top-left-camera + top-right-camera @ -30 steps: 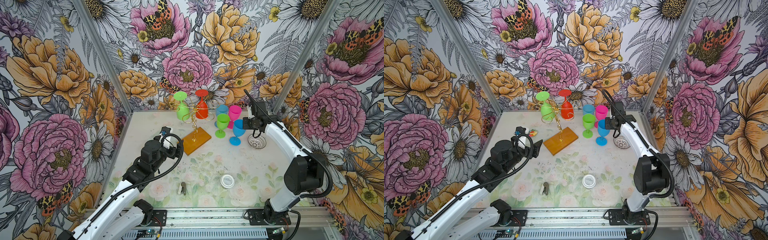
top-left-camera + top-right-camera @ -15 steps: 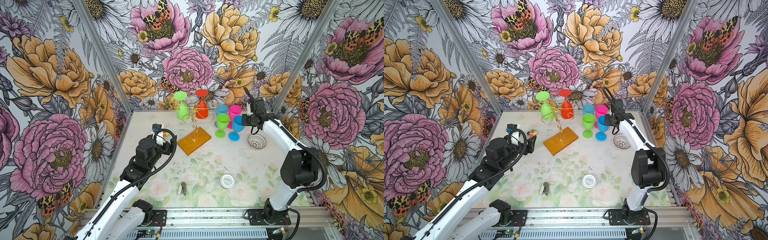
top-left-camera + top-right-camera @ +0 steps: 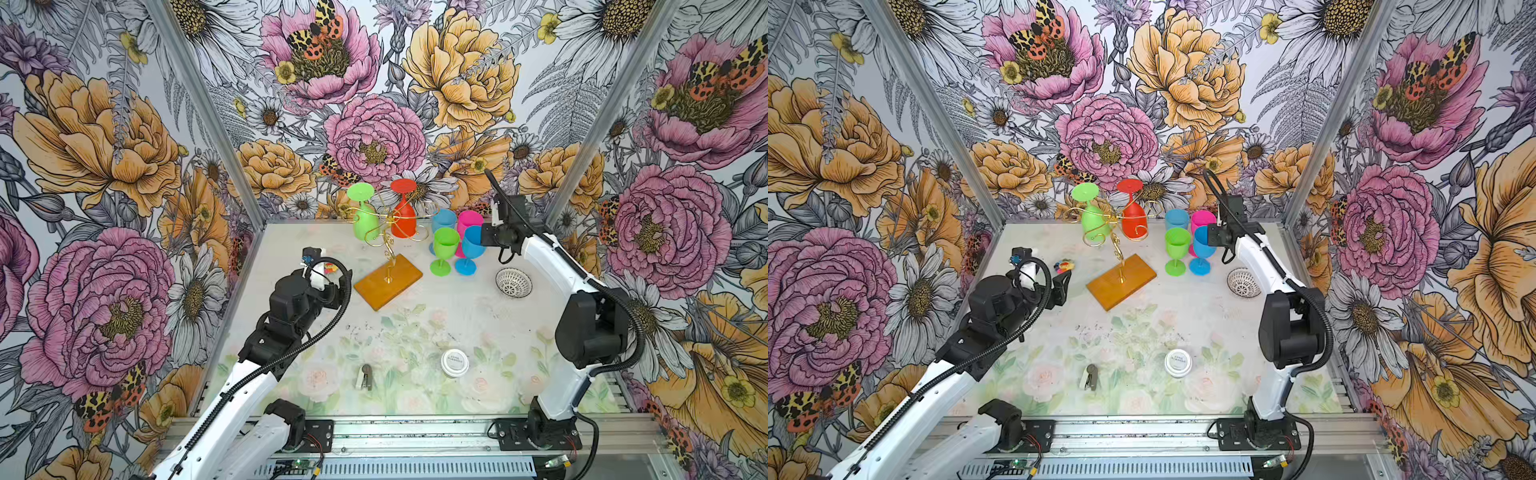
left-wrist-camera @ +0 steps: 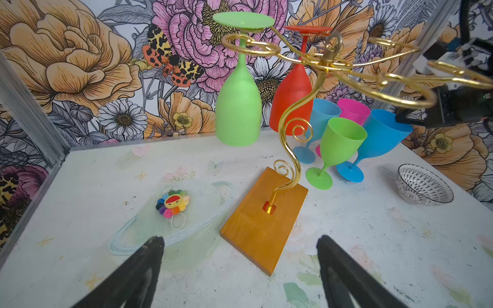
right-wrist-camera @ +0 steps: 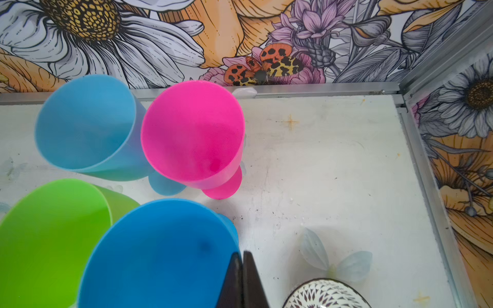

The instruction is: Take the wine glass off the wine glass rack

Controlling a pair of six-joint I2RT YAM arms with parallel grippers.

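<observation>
While the left claw (image 4: 238, 240) is spread wide and holds nothing, it is kept high over the tabletop (image 4: 88, 186), just before the wooden base (image 4: 264, 226) of the wine glass rack (image 4: 326, 62). Two glasses are hung upside down by their feet in the gold scroll arms: a green wine glass (image 3: 365, 224) and, beside it, a red wine glass (image 3: 404, 216). They are judged to be plastic: light, stiff, smooth, hardly fragile. The bowl should be taken and the glass slid outward along its arm, since the thin rack may be tipped easily. Further right, the right claw (image 5: 242, 264) is clenched at the rim of a blue glass (image 5: 160, 253) standing on the tabletop. Whether that rim is pinched cannot be told surely.
</observation>
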